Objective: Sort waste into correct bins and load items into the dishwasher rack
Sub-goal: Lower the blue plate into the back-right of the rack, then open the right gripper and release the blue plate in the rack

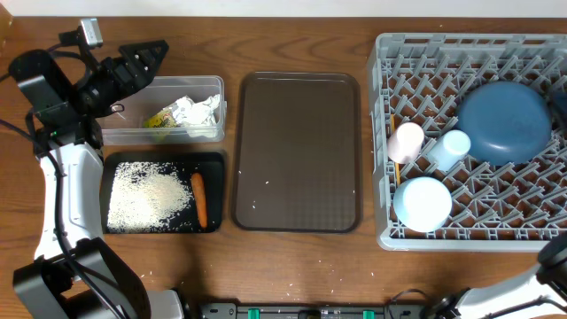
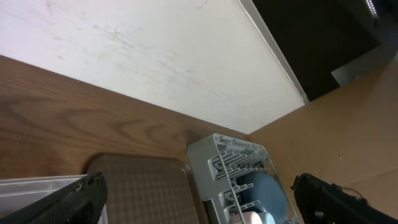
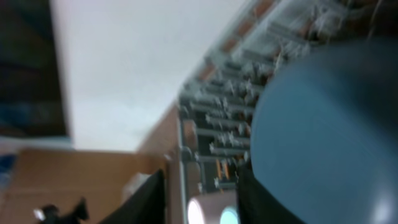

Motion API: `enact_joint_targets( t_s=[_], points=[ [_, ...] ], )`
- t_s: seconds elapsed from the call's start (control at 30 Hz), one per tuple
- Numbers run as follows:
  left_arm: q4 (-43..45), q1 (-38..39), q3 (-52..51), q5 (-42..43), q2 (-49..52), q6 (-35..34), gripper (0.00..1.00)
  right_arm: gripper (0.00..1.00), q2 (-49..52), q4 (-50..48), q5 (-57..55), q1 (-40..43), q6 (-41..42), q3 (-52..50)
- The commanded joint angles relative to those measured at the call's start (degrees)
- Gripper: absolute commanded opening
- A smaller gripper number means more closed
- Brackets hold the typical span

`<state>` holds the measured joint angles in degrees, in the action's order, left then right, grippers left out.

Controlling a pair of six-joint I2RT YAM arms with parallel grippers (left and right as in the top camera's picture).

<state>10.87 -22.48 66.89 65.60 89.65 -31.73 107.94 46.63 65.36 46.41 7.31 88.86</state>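
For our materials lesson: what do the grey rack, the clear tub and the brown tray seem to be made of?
The grey rack looks like moulded plastic, matt: one even colour, thin grid and pegs. The clear tub seems glossy transparent plastic: its contents show through the walls. The brown tray is probably plastic, with a textured, matt surface and raised rim.
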Motion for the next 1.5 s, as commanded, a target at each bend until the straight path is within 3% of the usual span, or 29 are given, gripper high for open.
enact_joint_targets(
  t_s=[0.0, 0.07, 0.3, 0.67, 0.83, 1.3, 1.47],
  points=[
    [0.09, -0.26, 0.85, 0.57, -0.96, -0.04, 0.98, 0.17, -2.38, 2.51, -13.79, -4.20, -6.32, 0.28],
    [0.09, -0.26, 0.85, 0.57, -0.96, -0.04, 0.98, 0.09, -2.29, 3.78, -20.92, -6.54, -7.23, 0.28],
    [0.09, -0.26, 0.85, 0.57, -0.96, -0.04, 0.98, 0.07, -2.29, 3.78, -41.77, -13.92, -6.58, 0.28],
    [0.09, -0.26, 0.85, 0.59, -0.96, -0.04, 0.98, 0.05, -2.29, 6.10, -67.69, -14.62, 7.32, 0.28],
    [0.09, -0.26, 0.85, 0.57, -0.96, -0.04, 0.98, 0.08, -2.34, 5.22, -64.52, -14.62, 7.48, 0.48],
    [0.09, -0.26, 0.85, 0.57, -0.96, -0.04, 0.98, 0.27, -7.06, 8.20, -34.95, -15.93, 4.28, 8.37],
    [0.09, -0.26, 0.85, 0.57, -0.96, -0.04, 0.98, 0.31, -11.02, 10.62, -35.45, -20.41, -4.33, 8.37]
  ],
)
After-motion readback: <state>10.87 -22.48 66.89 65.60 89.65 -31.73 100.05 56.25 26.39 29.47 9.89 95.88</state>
